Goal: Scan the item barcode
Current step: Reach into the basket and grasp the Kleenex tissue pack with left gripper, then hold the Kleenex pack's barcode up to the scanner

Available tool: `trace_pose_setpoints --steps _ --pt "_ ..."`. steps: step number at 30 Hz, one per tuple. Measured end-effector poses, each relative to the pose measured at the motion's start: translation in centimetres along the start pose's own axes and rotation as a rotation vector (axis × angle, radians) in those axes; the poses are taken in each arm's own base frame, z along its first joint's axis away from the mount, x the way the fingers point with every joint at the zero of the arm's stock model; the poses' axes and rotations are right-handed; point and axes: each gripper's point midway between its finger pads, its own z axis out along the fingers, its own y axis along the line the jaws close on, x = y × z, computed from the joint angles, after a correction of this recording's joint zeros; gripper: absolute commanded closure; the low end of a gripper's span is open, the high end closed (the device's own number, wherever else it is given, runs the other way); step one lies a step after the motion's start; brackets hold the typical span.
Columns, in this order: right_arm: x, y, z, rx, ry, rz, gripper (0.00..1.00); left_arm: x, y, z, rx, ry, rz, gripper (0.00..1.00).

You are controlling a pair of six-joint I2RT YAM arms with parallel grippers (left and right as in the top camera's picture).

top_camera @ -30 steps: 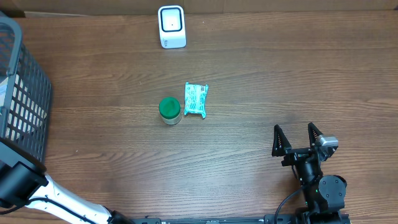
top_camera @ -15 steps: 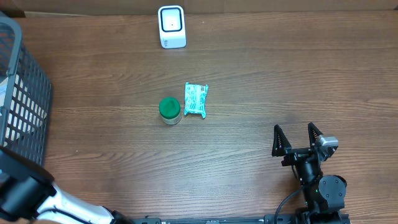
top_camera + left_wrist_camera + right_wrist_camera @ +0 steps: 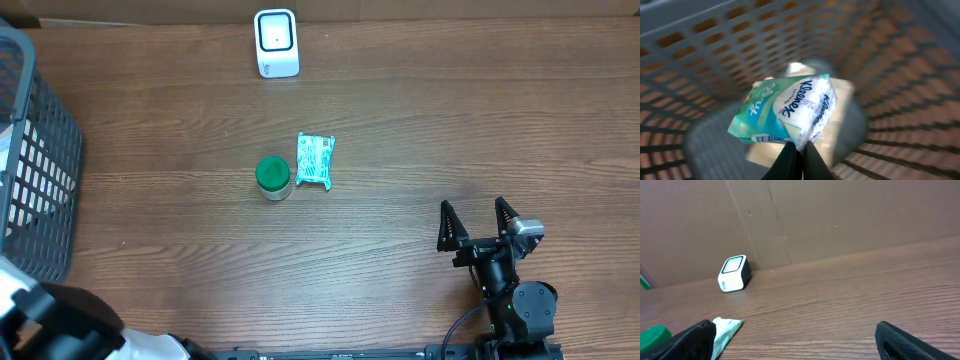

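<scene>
In the left wrist view my left gripper point(image 3: 801, 150) is shut on the edge of a teal and white Kleenex tissue pack point(image 3: 785, 112), held up inside the grey mesh basket point(image 3: 700, 60). A barcode strip point(image 3: 767, 138) shows along the pack's lower edge. The white scanner point(image 3: 276, 42) stands at the table's far edge, also visible in the right wrist view as the scanner point(image 3: 734, 273). My right gripper point(image 3: 478, 222) rests open at the front right with nothing between its fingers point(image 3: 695, 335).
The basket point(image 3: 40, 150) fills the left edge of the table. A green-lidded jar point(image 3: 272, 177) and a teal packet point(image 3: 315, 160) lie side by side mid-table. The left arm's black and white body point(image 3: 60, 325) sits at the front left corner.
The left arm's body has moved toward the front and to the right in the overhead view. The right arm and the table items have not moved.
</scene>
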Motion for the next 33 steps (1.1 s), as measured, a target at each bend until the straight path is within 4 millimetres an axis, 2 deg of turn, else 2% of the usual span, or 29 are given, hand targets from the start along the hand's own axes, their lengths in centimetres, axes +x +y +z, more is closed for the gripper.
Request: trace_pose_setpoints --steps 3,6,10,13,16,22,26,27,28,33 --pt "0.0 0.0 0.0 0.000 0.000 0.000 0.00 -0.2 -3.7 -4.3 0.094 -0.054 0.027 0.96" --pt "0.0 0.0 0.0 0.000 -0.001 0.000 0.00 1.1 -8.2 -10.5 0.220 -0.096 0.091 0.96" --pt "0.0 0.0 0.0 0.000 0.000 0.000 0.00 5.5 -13.1 -17.2 0.388 -0.067 0.216 0.96" --pt "0.0 0.0 0.0 0.000 0.000 0.000 0.00 10.0 -16.2 -19.9 0.484 0.017 0.332 0.96" --pt "0.0 0.0 0.0 0.000 0.000 0.000 0.00 14.4 -19.3 -21.2 0.556 0.107 0.455 0.96" --pt "0.0 0.0 0.0 0.000 0.000 0.000 0.00 25.0 -25.3 -22.4 0.654 0.300 0.734 0.96" --pt "0.0 0.0 0.0 0.000 0.000 0.000 0.00 30.5 -28.2 -22.1 0.668 0.380 0.859 0.96" --pt "0.0 0.0 0.0 0.000 0.000 0.000 0.00 31.2 -28.5 -21.9 0.667 0.390 0.874 0.96" --pt "0.0 0.0 0.0 0.000 0.000 0.000 0.00 33.1 -29.3 -21.5 0.663 0.417 0.914 0.96" --pt "0.0 0.0 0.0 0.000 0.000 0.000 0.00 40.2 -32.1 -19.9 0.653 0.490 1.038 0.96"
